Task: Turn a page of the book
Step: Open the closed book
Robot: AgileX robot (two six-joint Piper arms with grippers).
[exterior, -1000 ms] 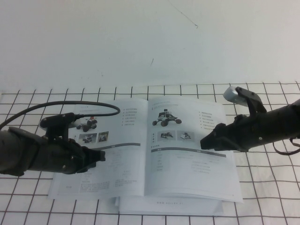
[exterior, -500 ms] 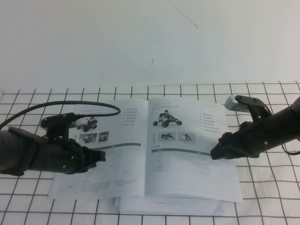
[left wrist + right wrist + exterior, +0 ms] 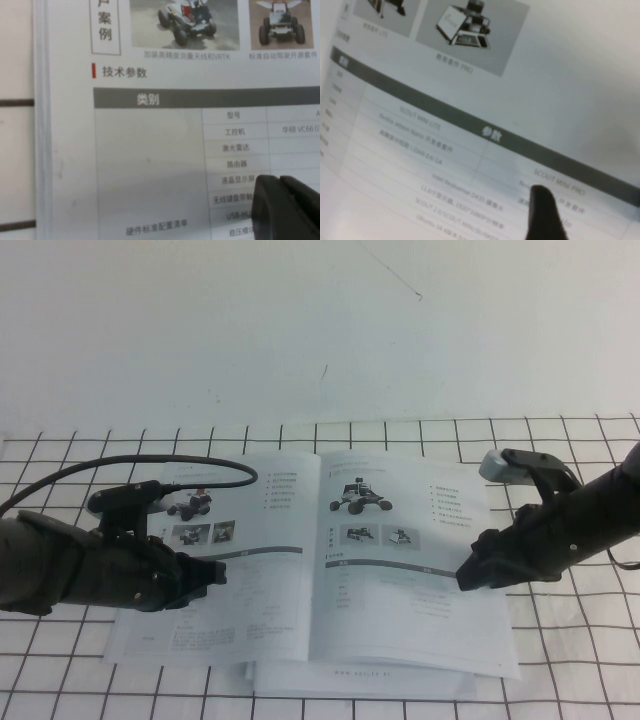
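The book (image 3: 250, 625) lies open and flat on the gridded table. Its right leaf is the page (image 3: 400, 585), printed with a black four-wheeled rover (image 3: 358, 494), two small photos and a grey bar. My right gripper (image 3: 466, 578) hovers low over the page's right part, near its outer edge. In the right wrist view only one dark fingertip (image 3: 541, 200) shows above the table text, with nothing held. My left gripper (image 3: 218, 575) rests on the left leaf below the red-topped vehicle picture. In the left wrist view the left gripper (image 3: 281, 184) is shut, with its fingers pressed together on the printed table (image 3: 235, 150).
A plain white booklet (image 3: 360, 680) sticks out from under the book at the near edge. The table (image 3: 570, 660) has black grid lines and ends at a white wall (image 3: 300, 320). A black cable (image 3: 150, 464) arcs over the left leaf's top.
My right gripper has slid to the right and nearer, from over the page's middle right to its outer edge. The left arm has not moved, and the book has shifted slightly to the right.
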